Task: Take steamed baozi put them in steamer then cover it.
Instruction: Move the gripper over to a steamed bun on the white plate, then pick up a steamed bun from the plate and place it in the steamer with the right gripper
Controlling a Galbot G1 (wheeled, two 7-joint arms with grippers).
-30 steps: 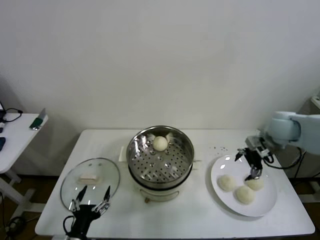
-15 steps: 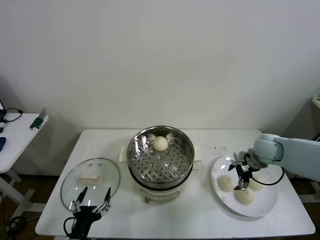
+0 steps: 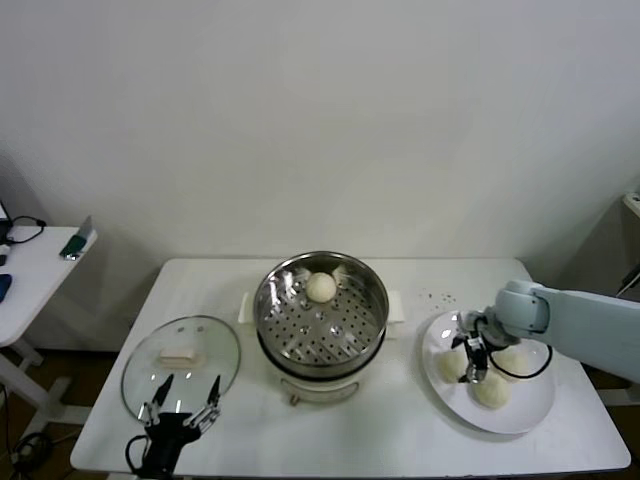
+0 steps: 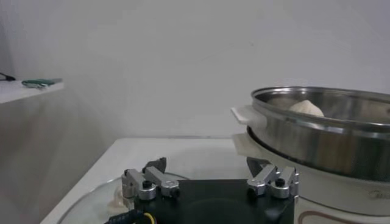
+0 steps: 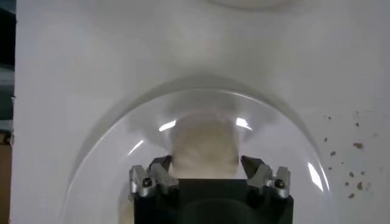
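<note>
Your right gripper (image 3: 467,358) is down over the white plate (image 3: 530,405) at the table's 3 o'clock side, its fingers (image 5: 159,165) spread wide on either side of one steamed baozi (image 5: 205,146) and not yet closed on it. That bun looks smooth, cream-white and round, sitting at the plate's 9 o'clock edge. Two more baozi lie beside it on the plate, one (image 3: 492,391) toward 6 o'clock and one (image 3: 514,360) nearer the middle, partly hidden by the arm. A fourth baozi (image 3: 320,287) already rests on the perforated tray at the 12 o'clock side of the steamer (image 3: 300,335), which stands uncovered at the table's center. The cover (image 3: 150,372), clear glass with a cream handle, lies flat on the table at the steamer's 9 o'clock. Your left gripper (image 3: 181,400) hangs at the cover's 6 o'clock edge, spread open and holding nothing.
</note>
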